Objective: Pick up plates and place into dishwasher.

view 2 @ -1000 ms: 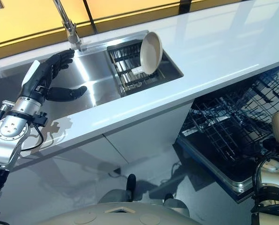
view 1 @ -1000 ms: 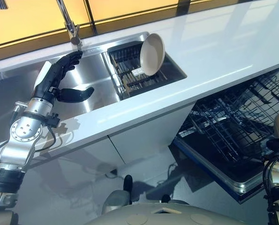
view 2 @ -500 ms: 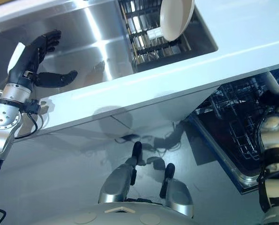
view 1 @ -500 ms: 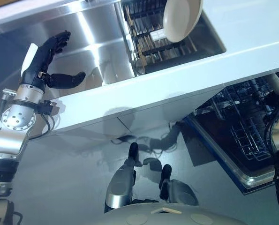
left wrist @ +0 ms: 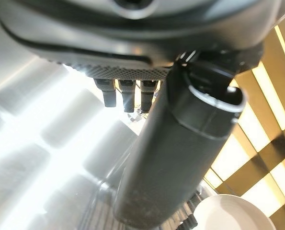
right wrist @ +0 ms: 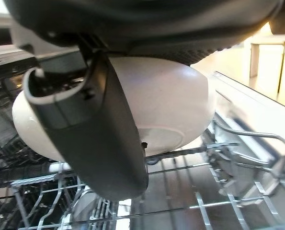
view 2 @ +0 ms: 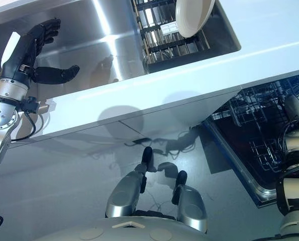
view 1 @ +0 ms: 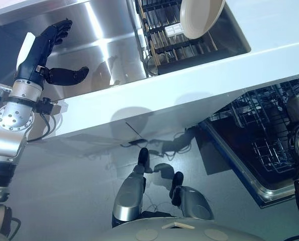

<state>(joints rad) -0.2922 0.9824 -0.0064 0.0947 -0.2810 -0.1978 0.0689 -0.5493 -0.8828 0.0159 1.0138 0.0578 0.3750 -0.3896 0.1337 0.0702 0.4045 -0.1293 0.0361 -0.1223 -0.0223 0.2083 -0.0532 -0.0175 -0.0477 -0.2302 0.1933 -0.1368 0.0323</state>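
Two plates in play here. Going from the left: the left hand [view 1: 38,52] hangs over the shiny stainless sink [view 1: 104,45], fingers straight and spread wide with the thumb sticking out sideways, holding nothing. The sink basin is brushed metal with bright streaks of glare across it.

Next over, a dark wire rack [view 1: 177,42] sits in the right part of the sink, and a round, smooth cream plate [view 1: 202,17] stands on edge in it, tilted a bit. It's well apart from the left hand.

The white glossy table [view 1: 270,30] runs along the front of the sink, and below it on the right the dishwasher [view 1: 250,165] is pulled open, its wire basket [right wrist: 238,158] made of thin grey rods.

Far right: the right hand [right wrist: 99,139] is down at the basket, with its thumb curled across the face of the second plate [right wrist: 171,115], a pale, rounded, matte one, gripping it. That plate sits just above the basket's wires; can't tell if it's touching them.

Compared with half a second ago, the whole view has shifted a little. The left hand looks about the same over the sink, and the right hand shows slightly lower against the basket.
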